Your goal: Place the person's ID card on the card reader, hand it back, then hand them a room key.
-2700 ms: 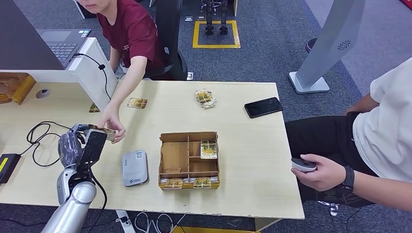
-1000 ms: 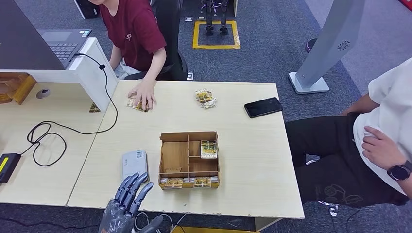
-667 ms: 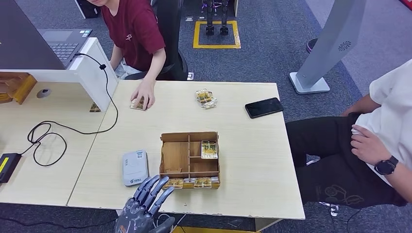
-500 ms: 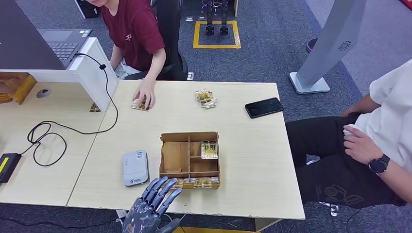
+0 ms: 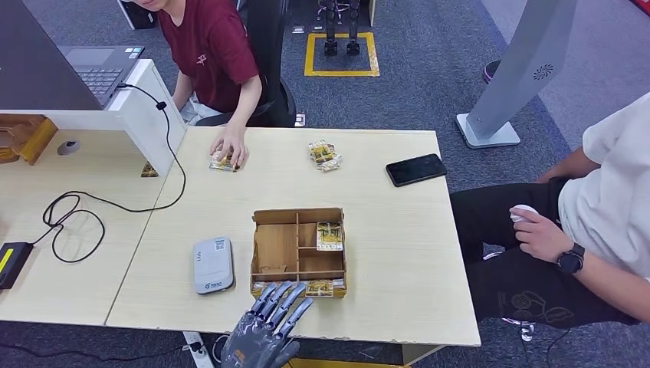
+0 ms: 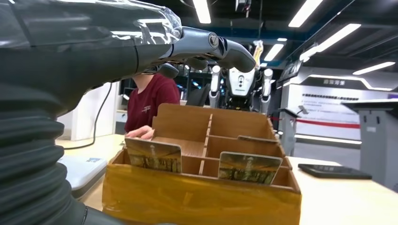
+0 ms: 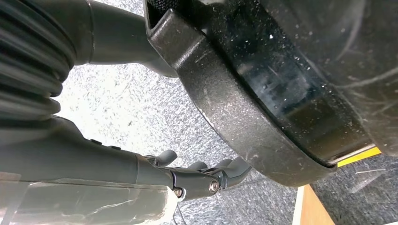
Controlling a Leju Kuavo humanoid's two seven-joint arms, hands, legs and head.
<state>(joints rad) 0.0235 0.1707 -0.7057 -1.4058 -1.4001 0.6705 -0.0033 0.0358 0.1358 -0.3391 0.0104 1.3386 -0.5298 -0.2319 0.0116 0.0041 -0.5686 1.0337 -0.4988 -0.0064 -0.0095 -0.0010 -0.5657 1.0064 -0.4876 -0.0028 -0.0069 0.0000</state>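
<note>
My left hand [image 5: 268, 331] hovers at the table's front edge with its fingers spread, holding nothing, just short of the wooden divided box [image 5: 298, 220]. Room key cards [image 5: 320, 288] stand upright in the box's front slot. In the left wrist view my fingers [image 6: 213, 47] reach over the box [image 6: 202, 199], above two key cards [image 6: 152, 155]. The white card reader [image 5: 212, 264] lies left of the box. Across the table, a person in a red shirt presses a hand [image 5: 229, 147] on a card [image 5: 220, 162]. My right hand [image 7: 187, 176] hangs over the floor, loosely curled and holding nothing.
A small pile of cards [image 5: 323, 154] and a black phone [image 5: 415, 169] lie at the table's far side. A black cable [image 5: 73, 222] loops on the left desk. A second person in white sits at the right, hand [image 5: 536, 234] on their lap.
My left hand has left the person's side and slid right along the front edge, from before the reader to before the box. The red-shirted person took the card to the far side.
</note>
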